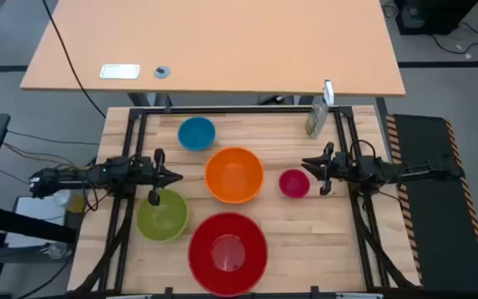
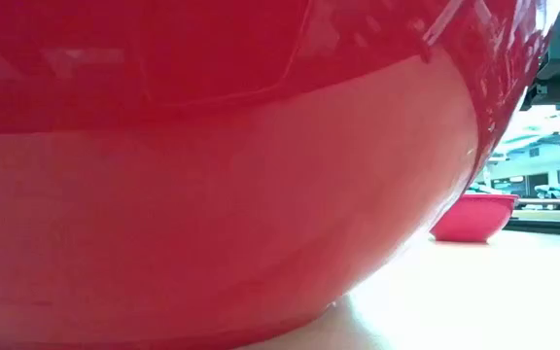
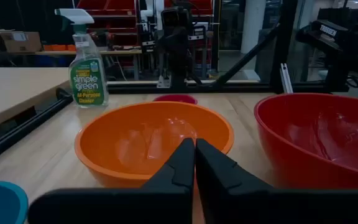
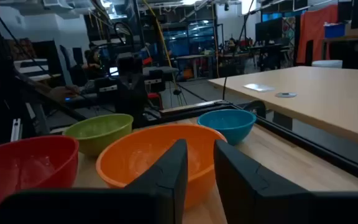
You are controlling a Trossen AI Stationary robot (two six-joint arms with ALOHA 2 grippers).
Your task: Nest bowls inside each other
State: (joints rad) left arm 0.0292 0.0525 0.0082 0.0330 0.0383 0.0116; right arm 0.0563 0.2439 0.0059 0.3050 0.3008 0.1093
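Note:
Five bowls stand upright on their bases on the wooden table point(image 1: 338, 249): blue point(image 1: 196, 133) at the far left, orange point(image 1: 234, 174) in the middle, magenta pink point(image 1: 294, 183) to its right, lime green point(image 1: 162, 214) at the near left, and red point(image 1: 228, 242) at the near edge. My left gripper point(image 1: 178, 176) is shut and empty, pointing level at the orange bowl point(image 3: 154, 140) from the left, a little short of it. My right gripper point(image 1: 306, 164) hangs just beyond the pink bowl, pointing left at the orange bowl point(image 4: 160, 155). Its fingers stand slightly apart with nothing between them.
A green spray bottle point(image 1: 315, 120) stands at the far right corner of the table. Black frame rails point(image 1: 131, 149) run along both sides and the far edge. In the low view the red bowl point(image 2: 212, 165) fills most of the picture. A light desk point(image 1: 222, 41) lies beyond.

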